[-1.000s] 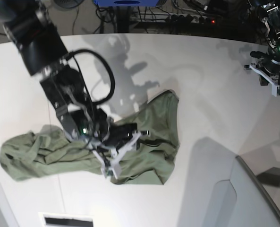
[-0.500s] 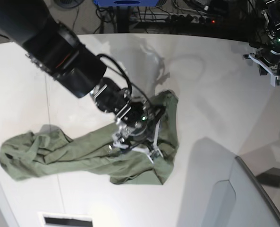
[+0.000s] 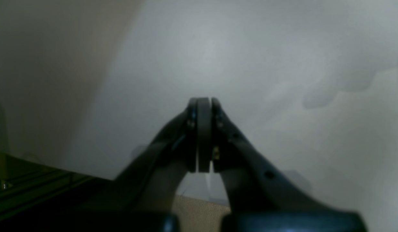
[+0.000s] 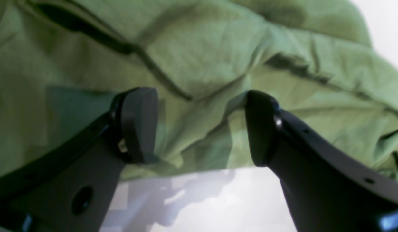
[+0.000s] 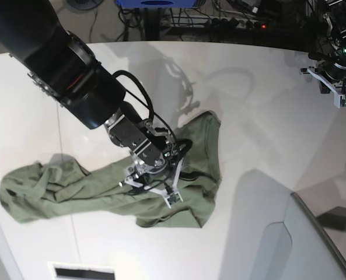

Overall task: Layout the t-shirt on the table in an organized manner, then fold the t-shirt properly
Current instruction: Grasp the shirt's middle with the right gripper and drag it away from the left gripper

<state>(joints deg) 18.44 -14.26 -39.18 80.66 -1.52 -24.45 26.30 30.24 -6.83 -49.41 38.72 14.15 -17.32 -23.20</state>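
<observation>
The olive-green t-shirt [image 5: 102,189] lies crumpled on the white table [image 5: 260,116], bunched at the left and stretched toward a wider part right of centre. My right gripper [image 5: 152,189] hangs open just over the shirt's middle, near its front edge. In the right wrist view both fingers [image 4: 137,125] stand wide apart above creased green cloth [image 4: 202,64], with nothing between them and bare table [image 4: 202,199] below. My left gripper [image 5: 335,87] is far off at the table's back right corner; the left wrist view shows the left gripper [image 3: 203,106] shut and holding nothing above the table [image 3: 250,48].
A grey-white panel [image 5: 301,245] rises at the front right. Cables and a power strip [image 5: 237,20] lie on the floor beyond the table's curved back edge. A white slotted part [image 5: 82,271] sits at the front edge, left of centre.
My right arm swung right over the shirt, then settled slightly back, and its jaws opened wider. The shirt's outline barely changed. The left gripper drifted a little toward the back.
</observation>
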